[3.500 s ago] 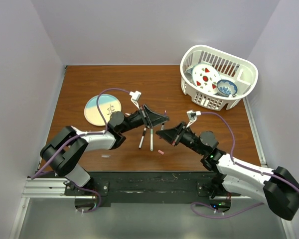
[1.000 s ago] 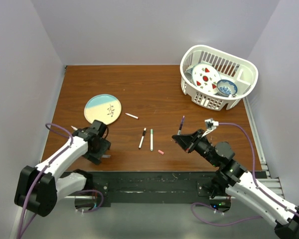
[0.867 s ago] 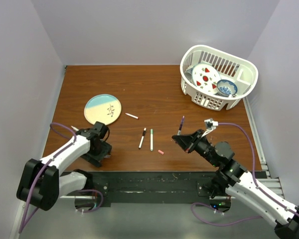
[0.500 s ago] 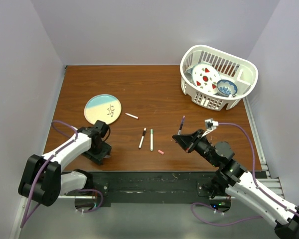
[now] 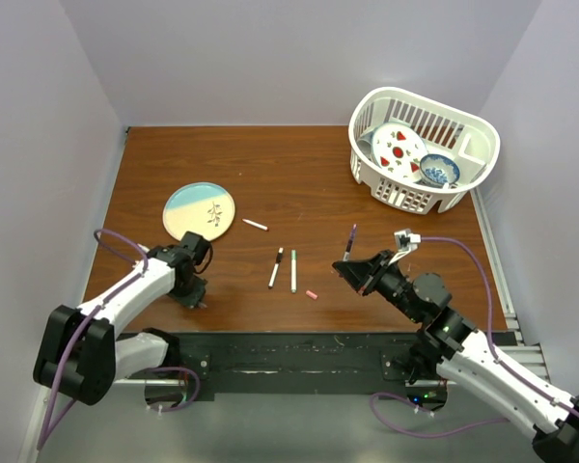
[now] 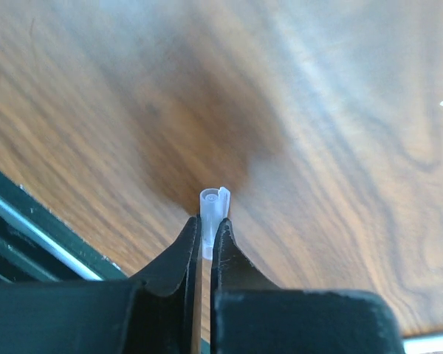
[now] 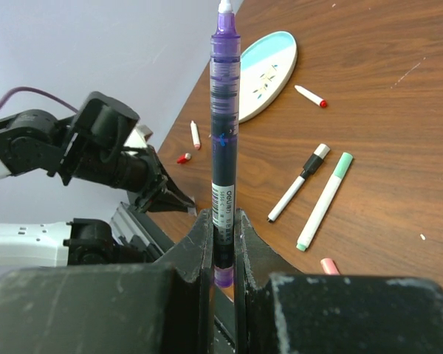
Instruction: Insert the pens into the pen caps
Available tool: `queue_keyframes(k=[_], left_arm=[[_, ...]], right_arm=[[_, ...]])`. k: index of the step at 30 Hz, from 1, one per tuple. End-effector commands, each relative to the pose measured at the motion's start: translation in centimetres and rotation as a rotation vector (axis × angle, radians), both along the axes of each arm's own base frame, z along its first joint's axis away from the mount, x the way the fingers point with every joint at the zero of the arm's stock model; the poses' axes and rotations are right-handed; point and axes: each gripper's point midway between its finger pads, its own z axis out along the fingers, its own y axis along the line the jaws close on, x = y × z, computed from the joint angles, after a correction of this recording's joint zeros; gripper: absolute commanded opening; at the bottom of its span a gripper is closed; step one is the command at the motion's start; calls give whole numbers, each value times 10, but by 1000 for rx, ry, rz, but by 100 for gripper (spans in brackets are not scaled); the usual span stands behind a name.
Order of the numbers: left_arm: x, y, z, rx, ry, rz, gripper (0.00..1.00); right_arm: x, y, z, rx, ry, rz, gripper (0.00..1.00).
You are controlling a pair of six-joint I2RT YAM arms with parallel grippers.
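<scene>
My left gripper (image 5: pixel 195 293) is low at the near left of the table, shut on a short translucent pale pen cap (image 6: pixel 213 210) that sticks out past the fingertips (image 6: pixel 227 236). My right gripper (image 5: pixel 355 272) is shut on a dark purple pen (image 7: pixel 224 133) and holds it upright above the table, tip up. A black-capped pen (image 5: pixel 276 267) and a green-capped pen (image 5: pixel 292 270) lie side by side mid-table. A pink cap (image 5: pixel 312 294) lies near them. A white pen with a red tip (image 5: pixel 255 224) lies beside the plate.
A round blue-and-cream plate (image 5: pixel 199 210) sits at the left. A white basket (image 5: pixel 482 145) with dishes stands at the back right. In the right wrist view a short white pen (image 7: pixel 195 134) and a red cap (image 7: pixel 183 157) lie near the left arm.
My left arm has drawn back from mid-table to the near left and closed on the pale cap. My right arm has pulled back a little, still holding the purple pen.
</scene>
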Motion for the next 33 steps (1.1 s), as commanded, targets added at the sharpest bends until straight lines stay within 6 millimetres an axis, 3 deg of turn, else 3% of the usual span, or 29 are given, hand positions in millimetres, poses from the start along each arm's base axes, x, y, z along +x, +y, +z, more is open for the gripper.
queue_keyframes(k=[1, 6, 9, 10, 12, 15, 18, 20, 21, 23, 24, 30, 33], left_arm=[[27, 8, 23, 62, -106, -59, 0], [57, -9, 55, 18, -237, -271, 0], [78, -23, 82, -20, -418, -397, 0], [89, -28, 95, -29, -509, -418, 0], [93, -35, 119, -55, -663, -483, 0], [108, -61, 173, -118, -941, -620, 0], [111, -91, 204, -219, -1086, -760, 0], [102, -116, 207, -343, -1153, -861, 0], [104, -127, 235, -392, -1288, -885, 0], [93, -144, 237, -515, -1330, -940, 0], [90, -149, 255, -538, -1417, -966, 0], [68, -182, 288, -640, -1538, -1084, 0], [59, -193, 301, -684, -1585, -1095, 0]], right_arm=[[2, 6, 10, 26, -10, 18, 0], [-3, 22, 6, 23, 9, 100, 0], [-4, 32, 2, 21, 20, 146, 0], [-4, 34, 5, 23, 17, 156, 0], [-4, 41, 3, 16, 22, 185, 0], [-8, 54, 3, 6, 17, 257, 0], [-17, 76, 4, -12, 13, 363, 0], [-29, 90, 18, 27, -29, 447, 0], [-29, 97, 11, 25, -8, 467, 0], [-36, 108, 21, 67, -36, 518, 0], [-36, 114, 16, 58, -24, 528, 0], [-48, 142, 38, 78, -109, 582, 0], [-51, 151, 36, 69, -107, 587, 0]])
